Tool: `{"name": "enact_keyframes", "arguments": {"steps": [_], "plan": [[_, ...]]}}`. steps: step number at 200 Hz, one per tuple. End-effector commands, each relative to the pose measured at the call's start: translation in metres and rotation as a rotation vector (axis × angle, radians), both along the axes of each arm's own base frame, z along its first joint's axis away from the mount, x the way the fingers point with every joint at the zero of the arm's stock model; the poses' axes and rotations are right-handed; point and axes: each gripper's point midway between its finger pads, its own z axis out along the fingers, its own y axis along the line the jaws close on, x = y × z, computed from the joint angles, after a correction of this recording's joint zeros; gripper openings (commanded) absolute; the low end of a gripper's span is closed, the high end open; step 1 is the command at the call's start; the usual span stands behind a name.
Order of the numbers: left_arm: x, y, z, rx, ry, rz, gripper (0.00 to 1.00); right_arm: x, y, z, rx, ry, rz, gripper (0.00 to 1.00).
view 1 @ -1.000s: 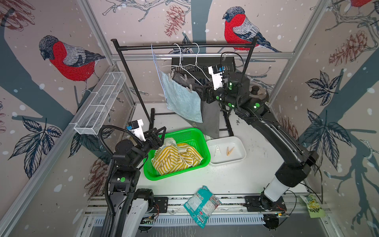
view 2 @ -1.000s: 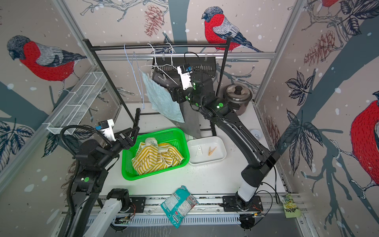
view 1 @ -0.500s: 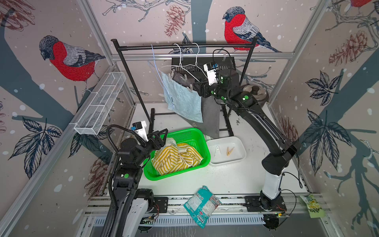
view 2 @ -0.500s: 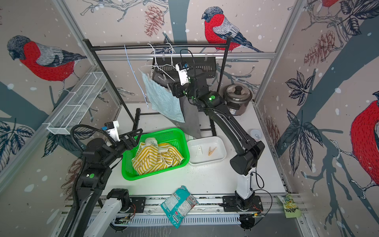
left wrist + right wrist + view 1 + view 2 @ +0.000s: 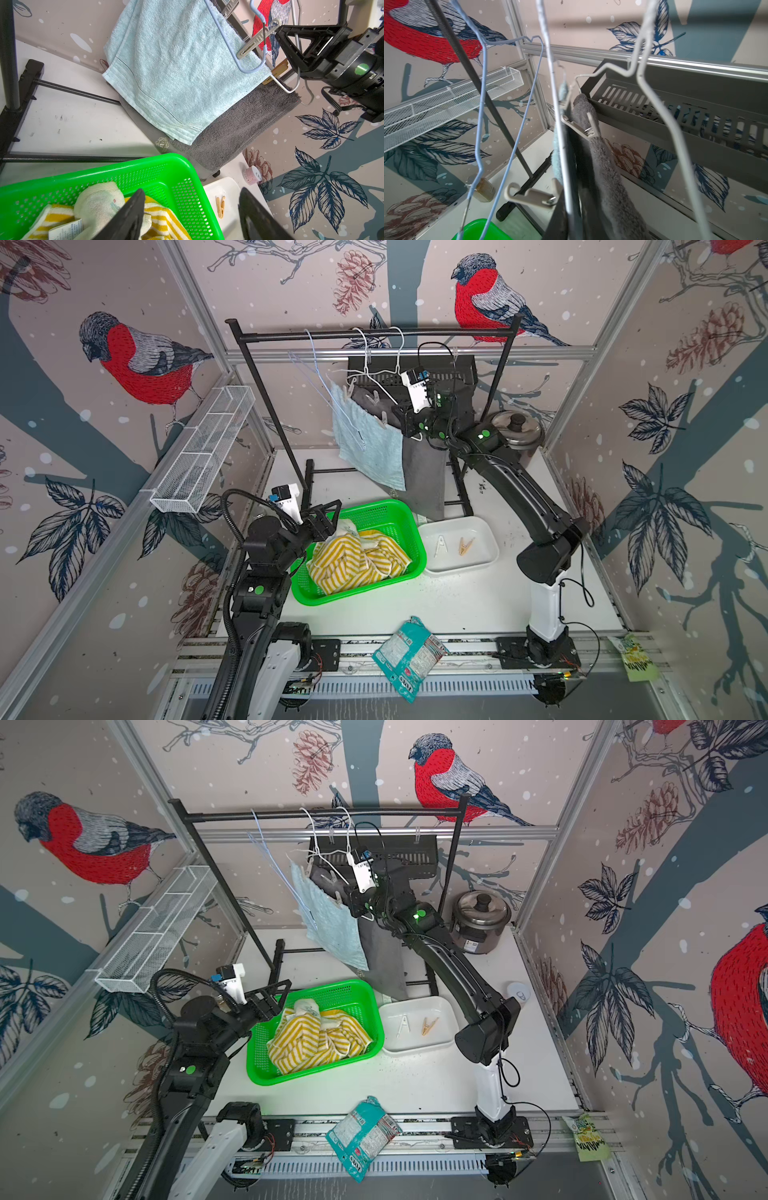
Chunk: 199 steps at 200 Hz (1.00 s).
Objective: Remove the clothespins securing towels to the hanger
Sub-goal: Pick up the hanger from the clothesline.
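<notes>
Striped towel [image 5: 357, 556] lies in basket [image 5: 316, 597], two clothespins [image 5: 465, 546] in tray [image 5: 478, 562], blue towel [image 5: 365, 439] and grey towel [image 5: 424, 477] still pegged (right gripper [image 5: 280, 35] clenched by a peg [image 5: 257, 39], left gripper [image 5: 332, 514] released).

- The left arm [image 5: 266, 547] and right arm [image 5: 511, 485] have matte black shells with rounded joints; each lowest link [image 5: 546, 605] is white
- Round green dots [image 5: 484, 433] mark the joints
- A white camera block [image 5: 417, 389] with blue connectors tops each wrist
- A ribbed black hose [image 5: 223, 510] runs along the left arm; thin black cables [image 5: 584, 585] trail off the right
- The left gripper [image 5: 192, 189] and the right gripper [image 5: 277, 34] have open triangular frames
</notes>
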Motion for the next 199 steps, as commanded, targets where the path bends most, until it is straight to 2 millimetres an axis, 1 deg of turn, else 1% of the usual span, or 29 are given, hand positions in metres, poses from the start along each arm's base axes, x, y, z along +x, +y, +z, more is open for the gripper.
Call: {"name": "enact_keyframes", "arguments": {"steps": [1,46,91,112,138,162,177,199], "plan": [[0.000,0.000,0.018,0.006,-0.066,-0.005,0.71,-0.003,0.000,0.016,0.011,-0.062,0.018,0.03],[0.001,0.001,0.024,0.026,-0.079,0.000,0.71,-0.023,-0.002,0.037,-0.022,-0.153,0.064,0.02],[0.002,0.001,0.027,0.029,-0.085,0.001,0.71,-0.038,-0.013,0.068,-0.002,-0.226,0.064,0.01],[0.001,0.001,0.029,0.033,-0.087,0.002,0.71,-0.043,-0.022,0.075,-0.005,-0.231,0.047,0.01],[0.000,0.003,0.030,0.041,-0.088,0.010,0.71,-0.054,-0.033,0.078,-0.019,-0.216,0.041,0.01],[-0.002,0.004,0.032,0.046,-0.092,0.014,0.71,-0.072,-0.041,0.078,-0.018,-0.202,0.073,0.01],[-0.003,0.004,0.032,0.044,-0.092,0.015,0.71,-0.084,-0.044,0.074,-0.024,-0.179,0.103,0.01],[-0.004,0.004,0.034,0.039,-0.094,0.017,0.71,-0.099,-0.044,0.057,-0.052,-0.138,0.154,0.01]]}}
